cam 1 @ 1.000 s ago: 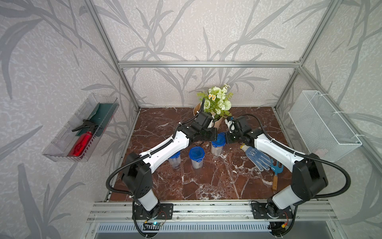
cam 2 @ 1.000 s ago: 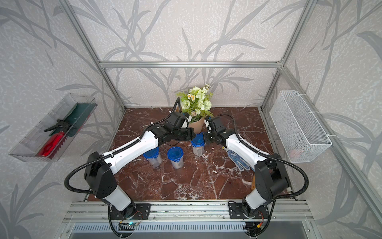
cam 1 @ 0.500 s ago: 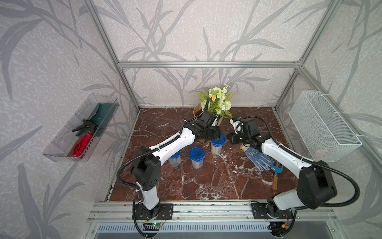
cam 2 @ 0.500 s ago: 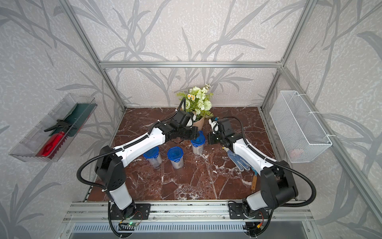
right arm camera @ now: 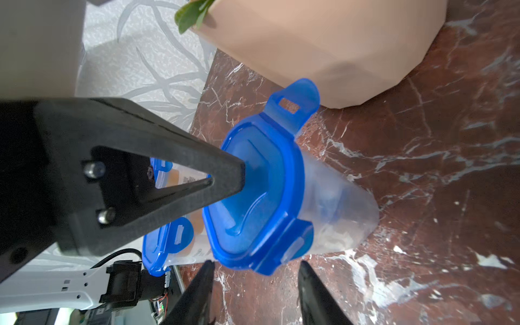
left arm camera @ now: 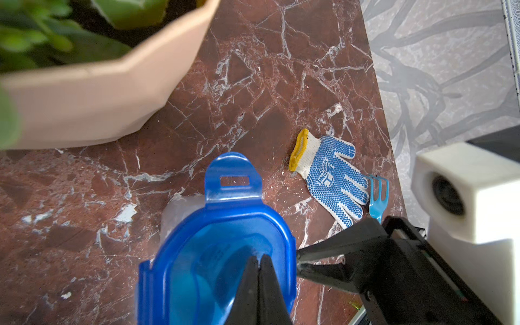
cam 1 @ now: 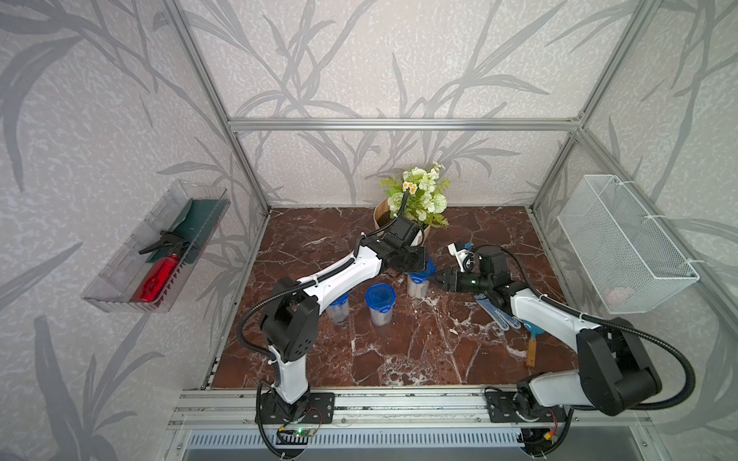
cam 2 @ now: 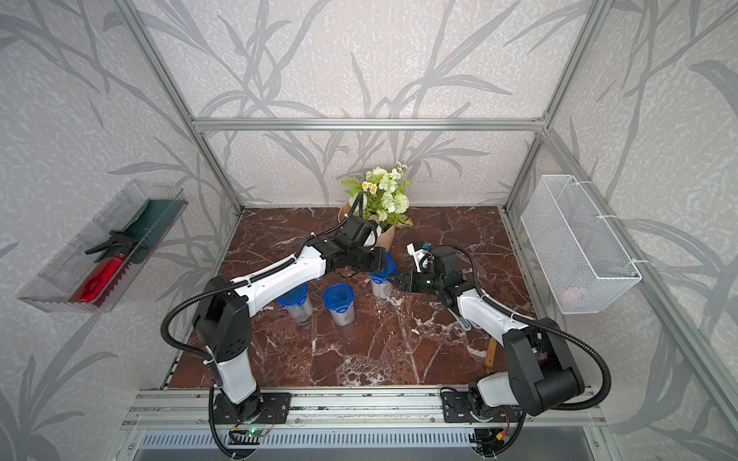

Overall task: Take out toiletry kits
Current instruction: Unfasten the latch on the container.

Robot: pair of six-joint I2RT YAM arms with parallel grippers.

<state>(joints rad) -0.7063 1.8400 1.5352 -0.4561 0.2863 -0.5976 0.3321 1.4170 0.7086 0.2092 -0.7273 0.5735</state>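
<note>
- While all three jars stand lidded on the desk (cam 1: 399, 351), I judge the task barely begun: no toiletry kits lie out on the marble, and every jar has yet to be opened and emptied.
- The flower pot (cam 1: 381, 217) is my landmark. One jar (cam 1: 417, 285) stands just in front of it, a second (cam 1: 380, 305) farther from it, and a third (cam 1: 338, 309) farthest, partly under the left arm.
- The left hand (left arm camera: 259, 260) is closed tight with its tips together. It holds nothing and presses down into the hollow of the blue lid (right arm camera: 253, 183) on the jar nearest the pot.
- The right hand (right arm camera: 254, 264) is empty with its jaws partly apart. It sits just beside that lid's rim, on the side away from the pot. I cannot tell whether it touches the rim.
- One clip (left arm camera: 232, 180), on the pot side of the lid, is flipped up. The clip (right arm camera: 298, 244) nearest the right hand looks folded down, so I reckon that one is next.
- The toiletry kits (right arm camera: 183, 177) show best in a jar farther from the pot, as white with a gold-yellow patch through the clear wall. In the jar nearest the pot they are only hazy white shapes, sealed below the left hand's tips and beside the right hand, within reach of neither.
</note>
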